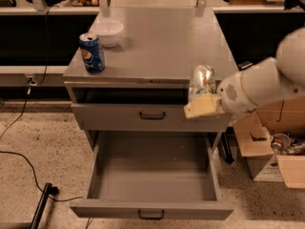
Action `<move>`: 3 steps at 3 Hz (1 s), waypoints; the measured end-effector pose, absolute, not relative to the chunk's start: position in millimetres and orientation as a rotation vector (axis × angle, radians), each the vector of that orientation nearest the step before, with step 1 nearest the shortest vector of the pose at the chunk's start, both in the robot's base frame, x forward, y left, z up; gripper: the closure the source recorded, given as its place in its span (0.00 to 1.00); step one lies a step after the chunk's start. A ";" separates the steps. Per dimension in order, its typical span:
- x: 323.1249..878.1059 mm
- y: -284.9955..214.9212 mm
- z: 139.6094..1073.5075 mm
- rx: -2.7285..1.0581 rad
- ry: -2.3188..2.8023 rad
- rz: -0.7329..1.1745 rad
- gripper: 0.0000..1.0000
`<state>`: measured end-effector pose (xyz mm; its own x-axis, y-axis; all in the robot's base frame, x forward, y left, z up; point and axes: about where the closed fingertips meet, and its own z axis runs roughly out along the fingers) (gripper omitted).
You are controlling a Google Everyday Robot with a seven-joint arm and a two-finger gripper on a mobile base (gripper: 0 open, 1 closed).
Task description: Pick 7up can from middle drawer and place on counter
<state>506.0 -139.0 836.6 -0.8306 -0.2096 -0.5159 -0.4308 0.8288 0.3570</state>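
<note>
The 7up can [202,81], silvery with a green label, is held in my gripper [202,101], whose cream fingers [201,107] are shut on its lower part. The can hangs in the air at the front right edge of the counter [162,42], roughly level with its top. My white arm comes in from the right. The middle drawer [152,168] is pulled wide open below, its grey floor bare.
A blue Pepsi can [92,53] and a white bowl [107,32] stand at the counter's left side. The upper drawer front [150,116] with its dark handle is slightly out. Cardboard boxes [269,147] sit on the floor at the right. Cables lie at the left.
</note>
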 end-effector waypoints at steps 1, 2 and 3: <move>544.7 -143.5 857.4 -0.416 2.659 0.622 1.00; 579.8 -130.4 876.6 -0.399 2.757 0.596 1.00; 621.1 -105.5 884.2 -0.382 2.837 0.587 1.00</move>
